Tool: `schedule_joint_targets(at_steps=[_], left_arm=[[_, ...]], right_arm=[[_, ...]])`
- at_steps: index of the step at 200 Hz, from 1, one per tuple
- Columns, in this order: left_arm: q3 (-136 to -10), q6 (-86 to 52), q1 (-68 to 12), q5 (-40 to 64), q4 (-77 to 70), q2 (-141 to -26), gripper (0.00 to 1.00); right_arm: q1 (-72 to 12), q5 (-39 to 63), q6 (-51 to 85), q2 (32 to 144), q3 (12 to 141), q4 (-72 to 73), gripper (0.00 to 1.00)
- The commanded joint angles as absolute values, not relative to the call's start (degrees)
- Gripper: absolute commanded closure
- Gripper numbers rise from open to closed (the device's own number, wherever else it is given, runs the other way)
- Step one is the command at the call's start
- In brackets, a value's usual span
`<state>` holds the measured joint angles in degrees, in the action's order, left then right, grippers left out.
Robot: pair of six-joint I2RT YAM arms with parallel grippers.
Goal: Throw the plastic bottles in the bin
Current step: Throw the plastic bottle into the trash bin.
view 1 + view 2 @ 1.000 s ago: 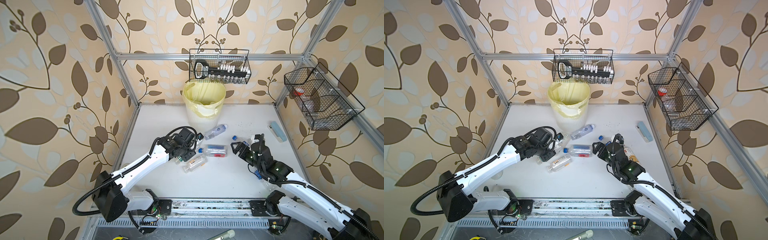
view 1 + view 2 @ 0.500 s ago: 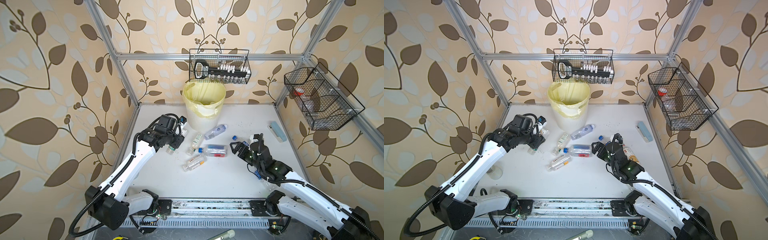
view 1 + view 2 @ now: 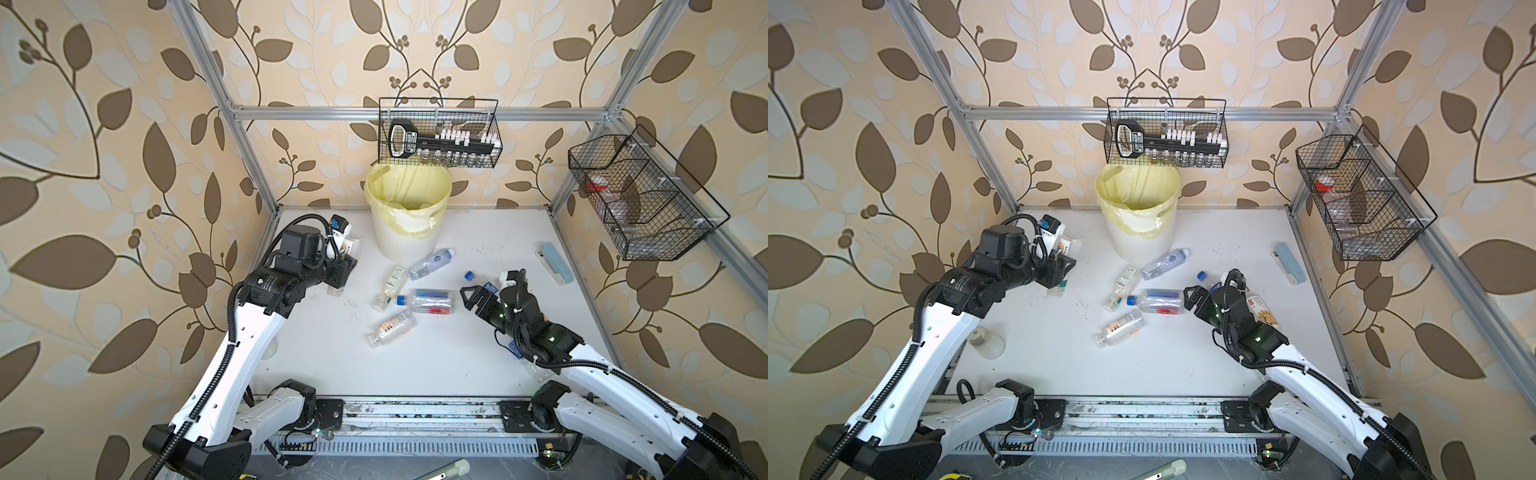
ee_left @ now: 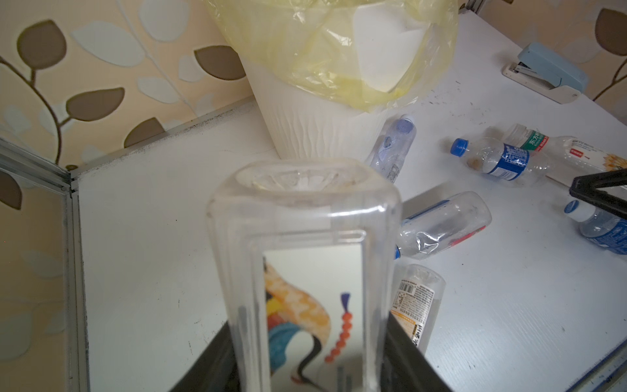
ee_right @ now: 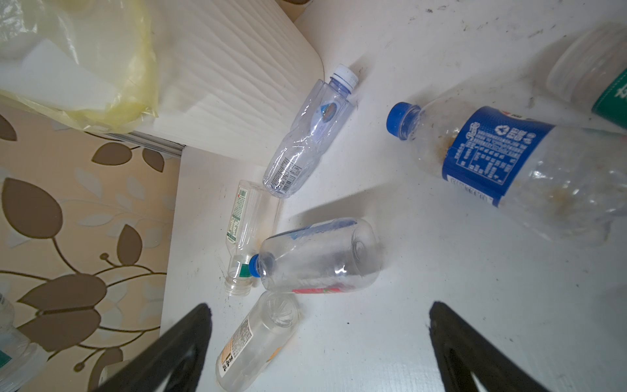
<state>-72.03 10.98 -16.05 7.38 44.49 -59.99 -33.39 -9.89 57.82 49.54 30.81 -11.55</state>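
— On the table (image 3: 415,365), which plastic bottles are seen lying loose?

— Four are grouped in the middle. A pale-capped bottle (image 3: 430,264) is laid just beside the foot of the bin (image 3: 399,245). A green-labelled bottle (image 3: 392,282) is seen with its neck against the cap of a blue-capped bottle (image 3: 428,300). An orange-labelled bottle (image 3: 390,328) is set nearest the front. A blue-labelled bottle (image 5: 502,159) is found near the right arm.

— How is the bin placed?

— It is stood upright at the back of the table and lined with a yellow bag.

— What is held by the left pincer (image 3: 341,272)?

— A square clear bottle (image 4: 305,237) with a colourful label is clamped between its jaws. It is held beside the bin, on the left arm's side, near the table's back corner. Its base is pointed toward the bin.

— And the right pincer (image 5: 319,319)?

— It is spread wide, with nothing gripped. It is pointed at the blue-capped bottle, from which it is kept apart.
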Motion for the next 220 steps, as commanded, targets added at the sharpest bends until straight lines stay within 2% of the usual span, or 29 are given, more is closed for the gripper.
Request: schedule_joint_targets(at_steps=[1,60,95,127,157,161,169,172,199,220], left_arm=[[-71.46,9.65,-15.64,9.03,42.66,-59.65,0.44],[-80.40,6.80,-15.64,10.08,44.27,-67.12,0.46],[-94.08,4.53,-15.64,13.25,43.92,-76.61,0.46],[-113.39,-0.66,-15.64,12.62,41.00,-90.98,0.41],[-136.04,-9.59,-15.64,12.71,37.58,-107.15,0.31],[-139.25,-10.29,-15.64,12.62,37.58,-109.55,0.26],[-145.58,-10.84,-15.65,11.63,38.11,-113.99,0.05],[-147.35,-10.75,-15.65,11.09,38.14,-115.28,0.02],[-148.49,-10.89,-15.64,5.81,34.71,-114.96,0.01],[-146.63,-10.28,-15.66,6.73,34.10,-109.97,0.01]], right_arm=[[-33.74,-10.48,58.28,49.05,29.64,-10.99,0.00],[-34.45,-11.19,58.90,48.62,29.13,-9.72,0.00],[-34.67,-12.35,58.04,49.55,29.63,-9.40,0.00],[-34.65,-12.30,57.32,51.09,30.37,-9.49,0.00],[-34.46,-12.58,57.22,52.35,30.65,-9.25,0.00],[-34.45,-12.49,57.30,52.57,30.68,-9.23,0.00],[-34.45,-12.31,57.48,52.77,30.93,-9.14,0.00],[-34.41,-12.23,57.52,52.89,30.96,-9.06,0.00],[-34.64,-12.21,57.09,52.58,31.79,-9.75,0.00],[-34.68,-12.65,56.41,52.42,32.02,-10.11,0.00]])
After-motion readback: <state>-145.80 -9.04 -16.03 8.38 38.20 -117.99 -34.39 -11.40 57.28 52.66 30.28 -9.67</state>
